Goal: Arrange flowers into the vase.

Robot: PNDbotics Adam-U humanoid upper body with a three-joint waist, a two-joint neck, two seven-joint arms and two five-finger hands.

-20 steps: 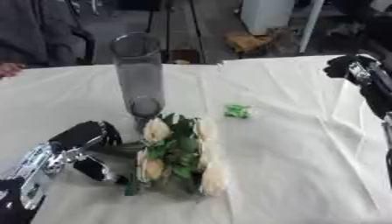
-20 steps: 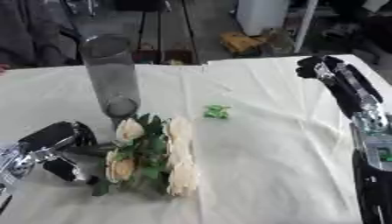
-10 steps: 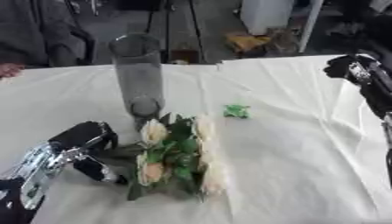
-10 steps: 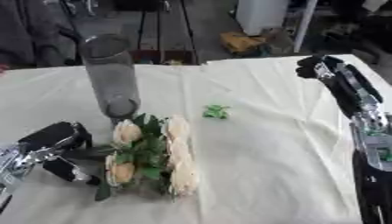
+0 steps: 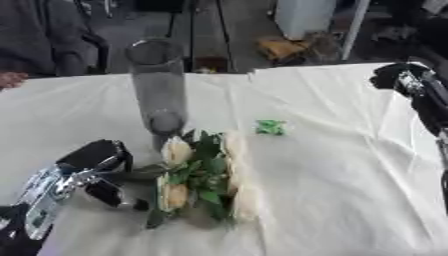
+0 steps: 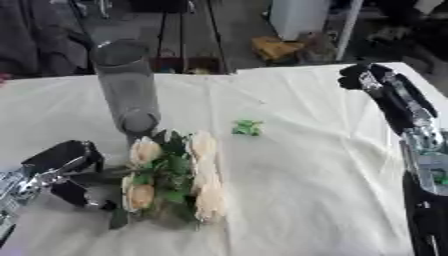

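At the lower left of the frame, our black-and-silver left hand (image 5: 87,167) had its fingers curled round the stems of one bunch of cream roses with green leaves (image 5: 203,172), which lay flat on the pale cloth-covered table (image 5: 332,190) at the lower centre, its blooms pointing away from the hand. We could count at least four cream blooms in the bunch, two on its left side among the leaves and the rest in a column down its right side; blur kept us from a surer tally.

One tall clear glass cylinder vase (image 5: 161,92) stood upright at the upper left centre, just above the bunch, with the topmost leaves reaching close to its base; whether they touched it we could not tell. Nothing of the bunch was inside the vase.

One small green scrap (image 6: 248,127) lay alone on the cloth at the centre of the frame, to the right of the vase and apart from the roses.

Our right hand (image 6: 366,76) showed at the upper right above the table's far corner, dark and pointing left at the end of its silver-jointed arm; whether its fingers were spread or closed, we could not tell.
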